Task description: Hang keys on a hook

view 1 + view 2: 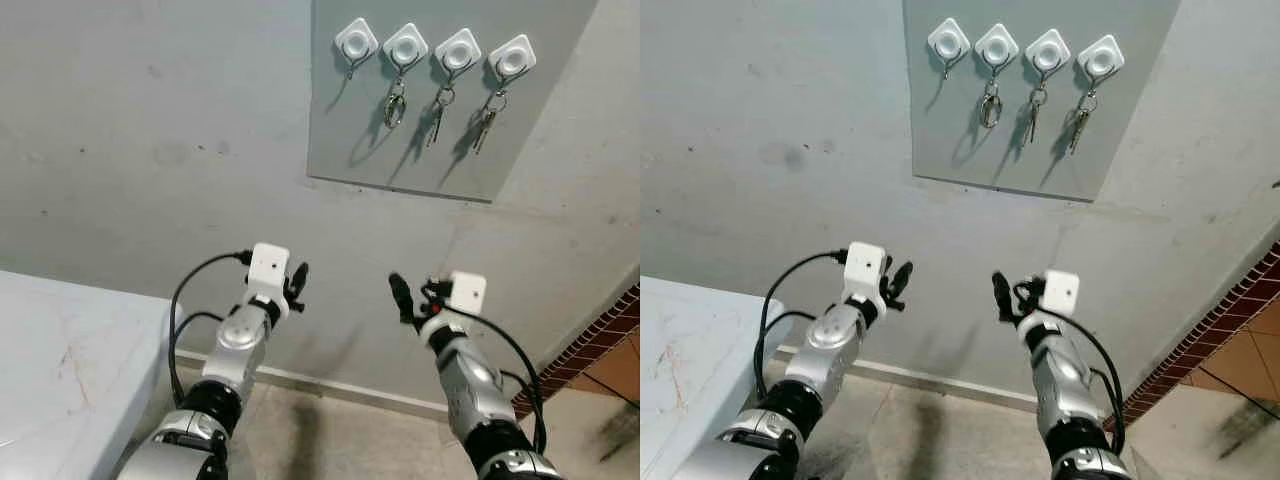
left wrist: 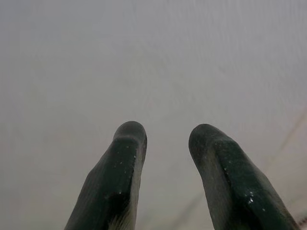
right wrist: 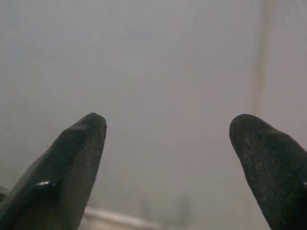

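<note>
A grey panel [image 1: 370, 150] on the wall carries several white hooks in a row. The leftmost hook [image 1: 356, 42] is bare. The three hooks to its right each hold something: a key ring [image 1: 396, 106], a key [image 1: 437, 118] and another key [image 1: 485, 127]. Both arms are raised toward the wall, well below the panel. My left gripper [image 1: 297, 281] is open with a small gap and nothing in it [image 2: 165, 139]. My right gripper [image 1: 404, 296] is open wide and empty [image 3: 168, 127].
A white tabletop [image 1: 60, 350] stands at the lower left beside my left arm. A pale baseboard [image 1: 330, 385] runs along the foot of the grey wall. A brick edge [image 1: 590, 345] and tiled floor [image 1: 615, 375] lie at the lower right.
</note>
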You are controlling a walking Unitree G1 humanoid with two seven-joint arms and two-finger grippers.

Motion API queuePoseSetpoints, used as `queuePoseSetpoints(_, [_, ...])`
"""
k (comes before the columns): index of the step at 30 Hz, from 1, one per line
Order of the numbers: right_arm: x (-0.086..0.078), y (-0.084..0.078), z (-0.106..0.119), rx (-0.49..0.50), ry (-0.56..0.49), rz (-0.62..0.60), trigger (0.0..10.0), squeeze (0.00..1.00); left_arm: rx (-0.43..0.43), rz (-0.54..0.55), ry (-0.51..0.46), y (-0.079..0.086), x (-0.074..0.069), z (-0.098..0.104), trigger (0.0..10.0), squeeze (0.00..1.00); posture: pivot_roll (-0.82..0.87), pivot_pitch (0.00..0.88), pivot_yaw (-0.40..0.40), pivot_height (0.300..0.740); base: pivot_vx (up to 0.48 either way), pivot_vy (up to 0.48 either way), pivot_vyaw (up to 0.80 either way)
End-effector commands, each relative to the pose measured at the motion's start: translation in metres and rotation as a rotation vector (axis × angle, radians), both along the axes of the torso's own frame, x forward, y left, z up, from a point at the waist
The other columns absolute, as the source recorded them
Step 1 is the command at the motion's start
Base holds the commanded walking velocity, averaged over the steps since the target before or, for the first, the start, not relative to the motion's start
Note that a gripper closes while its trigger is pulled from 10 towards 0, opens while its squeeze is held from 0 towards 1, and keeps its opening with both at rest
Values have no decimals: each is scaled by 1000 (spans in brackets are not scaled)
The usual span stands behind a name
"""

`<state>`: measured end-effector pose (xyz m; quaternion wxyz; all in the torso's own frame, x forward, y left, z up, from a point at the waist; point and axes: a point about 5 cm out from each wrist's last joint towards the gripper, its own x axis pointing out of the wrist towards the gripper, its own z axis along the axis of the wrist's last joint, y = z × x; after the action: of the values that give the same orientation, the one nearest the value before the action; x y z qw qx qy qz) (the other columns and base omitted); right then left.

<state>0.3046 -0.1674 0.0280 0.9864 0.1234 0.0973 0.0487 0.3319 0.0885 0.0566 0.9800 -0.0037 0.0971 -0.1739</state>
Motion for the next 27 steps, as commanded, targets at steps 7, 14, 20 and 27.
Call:
queuePoseSetpoints(7, [-43, -4, -50, -102, 226, 1, 10000, 1000, -13, -35, 234, 0, -38, -53, 10000, 0, 30, 0, 16, 740, 0, 0, 0])
queuePoseSetpoints(14, [-74, -10, -76, -149, 366, -13, 10000, 1000, 48, -39, 373, 12, -70, -85, 10000, 0, 28, 0, 27, 740, 0, 0, 0])
queuePoseSetpoints(20, [-98, -11, -92, -196, 471, 10, 10000, 1000, 99, 14, 482, 33, -94, -107, 10000, 0, 25, 0, 36, 740, 0, 0, 0])
queuePoseSetpoints(27, [-123, -10, -107, -229, 571, 31, 10000, 0, 64, 150, 610, 55, -117, -124, 10000, 0, 22, 0, 46, 740, 0, 0, 0])
